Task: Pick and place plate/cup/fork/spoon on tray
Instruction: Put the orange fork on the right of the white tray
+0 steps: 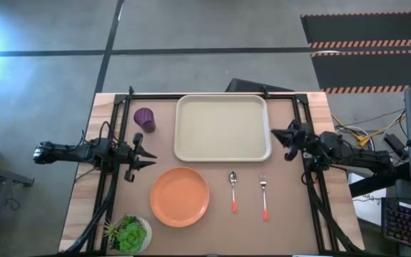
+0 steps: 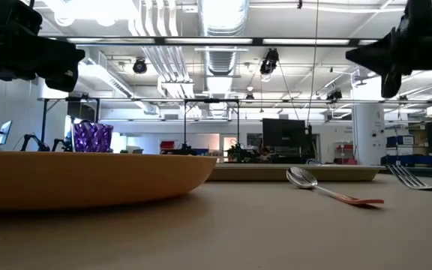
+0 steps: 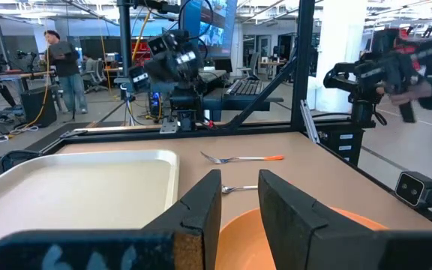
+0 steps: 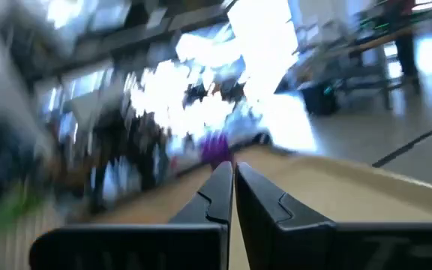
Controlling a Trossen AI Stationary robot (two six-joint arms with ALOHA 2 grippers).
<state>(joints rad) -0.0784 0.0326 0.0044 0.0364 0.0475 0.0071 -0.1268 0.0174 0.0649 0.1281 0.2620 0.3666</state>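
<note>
The cream tray lies at the table's far middle. The purple cup stands upright left of it. The orange plate lies flat in front of the tray. The spoon and the fork lie side by side right of the plate, with their orange-red handles toward the near edge. My left gripper hovers open and empty between the cup and the plate, pointing right; its wrist view shows the fingers apart above the plate. My right gripper is shut and empty at the tray's right rim, pointing left.
A white pot with a green plant stands at the near left corner. Black frame rails run along both sides of the table. A person stands in the room beyond the table.
</note>
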